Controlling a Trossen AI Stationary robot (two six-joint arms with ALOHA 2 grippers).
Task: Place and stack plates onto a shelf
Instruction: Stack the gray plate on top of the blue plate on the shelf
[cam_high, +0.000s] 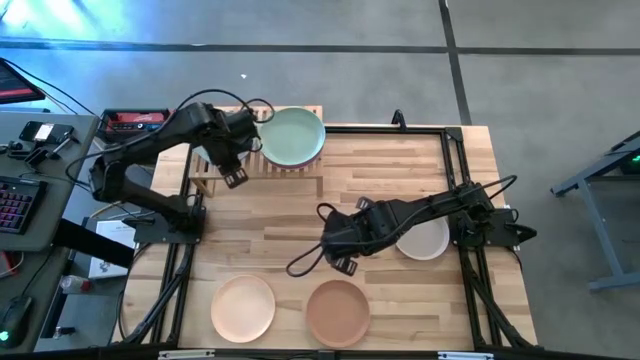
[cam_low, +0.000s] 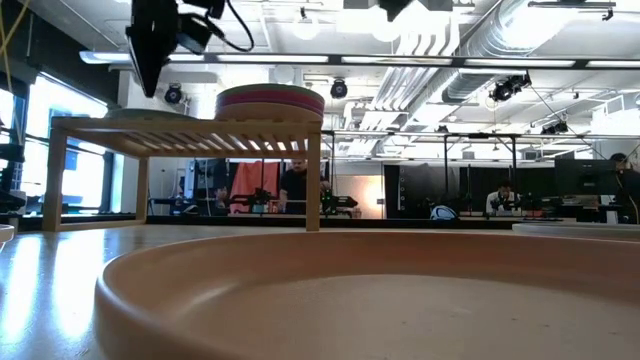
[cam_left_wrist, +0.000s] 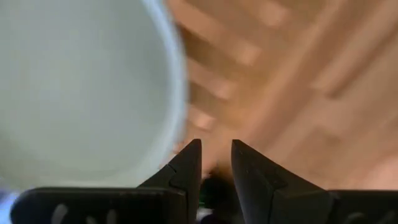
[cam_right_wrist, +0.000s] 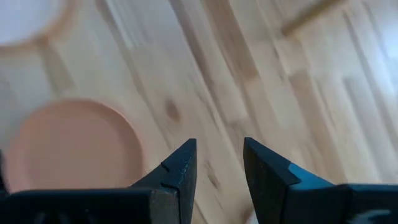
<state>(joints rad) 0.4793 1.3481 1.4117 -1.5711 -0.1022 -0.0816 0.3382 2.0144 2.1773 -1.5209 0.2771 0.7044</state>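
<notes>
The left end effector hangs just beside the low light-wood slatted shelf, its fingers apart and empty. On that shelf sits a stack of round matte plates, a mint green plate on top (magenta rims show beneath it in the low view). The right end effector hovers over the butcher-block tabletop, fingers apart, holding nothing. On the tabletop lie 3 more plates: peach, brown and cream.
</notes>
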